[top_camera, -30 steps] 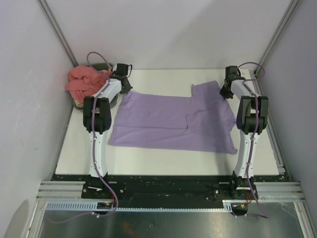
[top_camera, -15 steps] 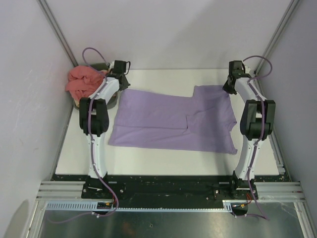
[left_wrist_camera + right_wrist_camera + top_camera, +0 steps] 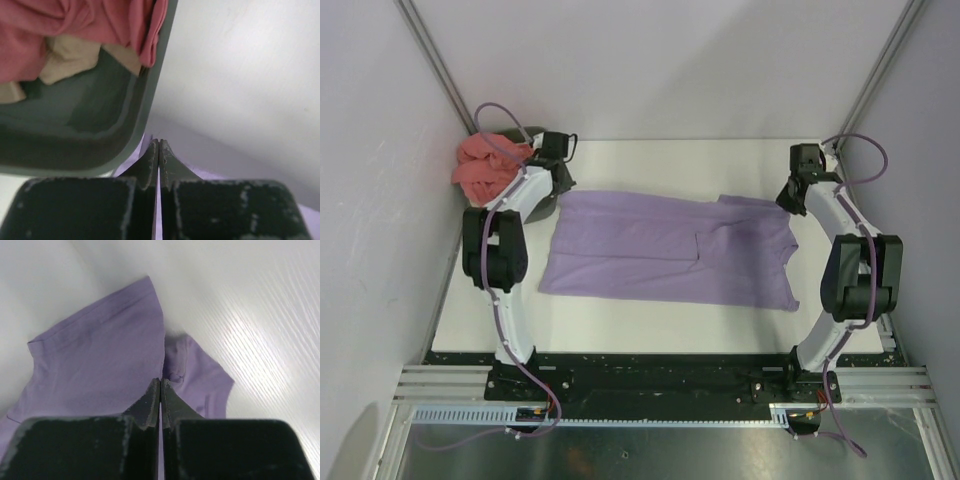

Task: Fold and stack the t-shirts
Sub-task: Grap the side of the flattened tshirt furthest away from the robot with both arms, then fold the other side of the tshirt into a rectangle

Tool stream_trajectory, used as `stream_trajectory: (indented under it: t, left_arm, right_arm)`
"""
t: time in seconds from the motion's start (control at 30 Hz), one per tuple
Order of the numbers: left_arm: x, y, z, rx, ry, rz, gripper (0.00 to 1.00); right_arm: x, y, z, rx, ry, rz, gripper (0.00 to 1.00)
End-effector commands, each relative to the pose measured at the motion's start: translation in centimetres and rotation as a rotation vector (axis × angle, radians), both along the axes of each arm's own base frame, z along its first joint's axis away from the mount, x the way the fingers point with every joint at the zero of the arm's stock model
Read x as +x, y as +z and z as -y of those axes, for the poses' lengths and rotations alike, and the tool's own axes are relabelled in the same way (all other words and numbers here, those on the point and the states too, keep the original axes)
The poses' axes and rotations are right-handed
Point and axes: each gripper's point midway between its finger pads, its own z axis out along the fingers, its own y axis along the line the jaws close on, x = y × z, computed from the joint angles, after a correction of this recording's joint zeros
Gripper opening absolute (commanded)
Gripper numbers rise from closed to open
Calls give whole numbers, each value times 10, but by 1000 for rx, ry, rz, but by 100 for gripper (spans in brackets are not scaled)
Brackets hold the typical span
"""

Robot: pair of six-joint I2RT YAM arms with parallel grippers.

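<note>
The lavender t-shirt lies spread across the white table, sideways, with its sleeve end to the right. My left gripper is shut on its far left corner, beside the bin; lavender cloth shows between the closed jaws in the left wrist view. My right gripper is shut on the shirt's far right edge, where the cloth puckers at the closed tips. The salmon-pink t-shirt is heaped in the bin, with tan cloth under it.
The dark grey-green bin stands at the table's far left corner, close to my left gripper. Grey walls close in on the left, back and right. The white table runs behind the shirt.
Both arms have swung outward. The right gripper has moved right and toward me, pulling the shirt's far right part nearer. The left gripper has shifted slightly left.
</note>
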Motion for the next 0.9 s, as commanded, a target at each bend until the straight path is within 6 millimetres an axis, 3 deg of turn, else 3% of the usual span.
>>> stream_trajectory:
  t: [0.0,0.27,0.47,0.63,0.87]
  left_arm:
    - [-19,33,-12,28,21,62,0]
    - [-69,10,-25,59,56,-5,0]
    - [-88,-7,-29,67,71,-35,0]
    - [-92,-2,-31,64,84,-18,0]
    - [-87,22,-32,51,87,41,0]
  right_arm:
    - [-26,14,-2,33,-26,31,0]
    - [-74,-13,-20,133,6,-28,0]
    - [-97,-29,-27,186,19,-47,0]
    - [-99,-16,-29,201,25,-3,0]
    - [-97,3,-31,227,36,55,0]
